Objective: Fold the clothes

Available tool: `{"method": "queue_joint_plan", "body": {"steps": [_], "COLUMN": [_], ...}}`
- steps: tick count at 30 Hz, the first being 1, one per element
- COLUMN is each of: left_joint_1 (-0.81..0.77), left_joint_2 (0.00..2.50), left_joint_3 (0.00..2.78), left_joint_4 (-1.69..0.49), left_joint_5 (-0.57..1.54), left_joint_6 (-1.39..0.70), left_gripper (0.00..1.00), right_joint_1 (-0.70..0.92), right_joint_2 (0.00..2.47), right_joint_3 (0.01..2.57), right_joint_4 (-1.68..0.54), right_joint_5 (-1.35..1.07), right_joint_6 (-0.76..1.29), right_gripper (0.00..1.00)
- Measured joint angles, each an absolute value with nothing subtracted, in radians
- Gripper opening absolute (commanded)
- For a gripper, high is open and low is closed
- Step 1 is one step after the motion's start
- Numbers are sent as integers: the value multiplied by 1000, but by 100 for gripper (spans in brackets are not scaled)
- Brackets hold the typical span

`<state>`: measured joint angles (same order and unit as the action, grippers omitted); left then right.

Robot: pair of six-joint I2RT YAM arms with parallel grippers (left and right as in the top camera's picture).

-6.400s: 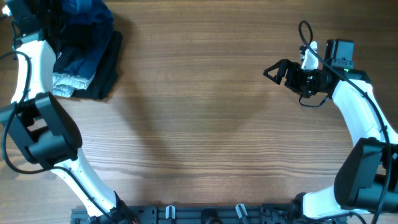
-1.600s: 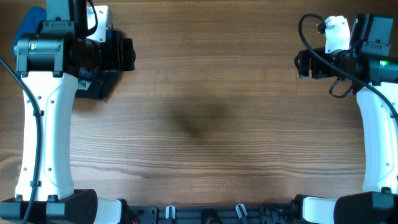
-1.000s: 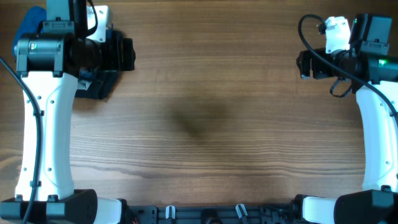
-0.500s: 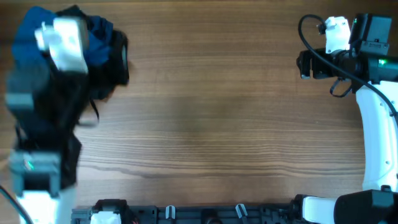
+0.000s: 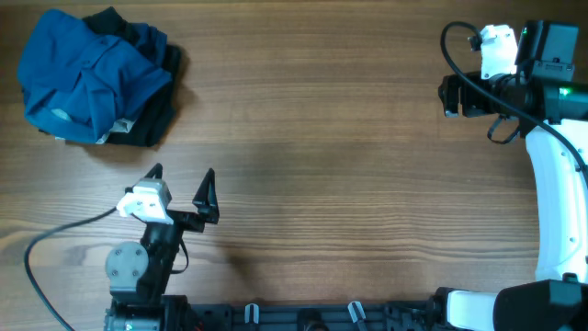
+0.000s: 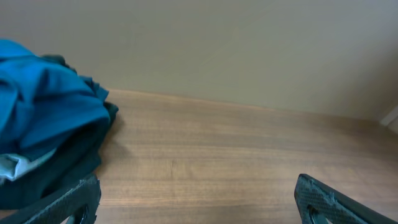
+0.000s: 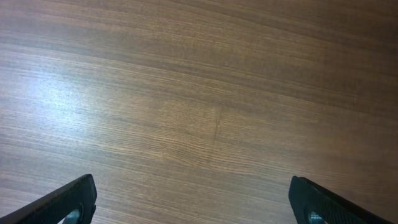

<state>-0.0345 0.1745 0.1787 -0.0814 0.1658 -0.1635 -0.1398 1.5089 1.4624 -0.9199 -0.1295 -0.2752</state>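
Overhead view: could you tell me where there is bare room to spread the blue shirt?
The table is bare through its middle, from the left tool to the right tool. Only the far-left corner is crowded: the blue shirt lies bunched on darker garments.

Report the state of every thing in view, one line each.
Blue shirt: crumpled, not folded, lying on top of the dark clothes.
Dark clothes: heaped under the shirt at the far left corner.
Left tool: open, holding nothing.
Right tool: open, holding nothing.
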Motion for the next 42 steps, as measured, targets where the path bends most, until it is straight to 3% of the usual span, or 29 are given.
{"method": "queue_joint_plan", "body": {"steps": [13, 42], "left_joint_1": [-23, -23], "left_joint_2": [17, 15], "left_joint_3": [27, 20], "left_joint_4": [-74, -78], "left_joint_5": [143, 125], "left_joint_6": [-184, -186], "left_gripper": [100, 100], "right_joint_1": [-140, -140], "right_joint_2": [1509, 1509], "right_joint_3": [1462, 1462], "right_joint_4": [-920, -920], "right_joint_5": [-130, -130], "right_joint_6": [-275, -275], "right_gripper": [100, 100]}}
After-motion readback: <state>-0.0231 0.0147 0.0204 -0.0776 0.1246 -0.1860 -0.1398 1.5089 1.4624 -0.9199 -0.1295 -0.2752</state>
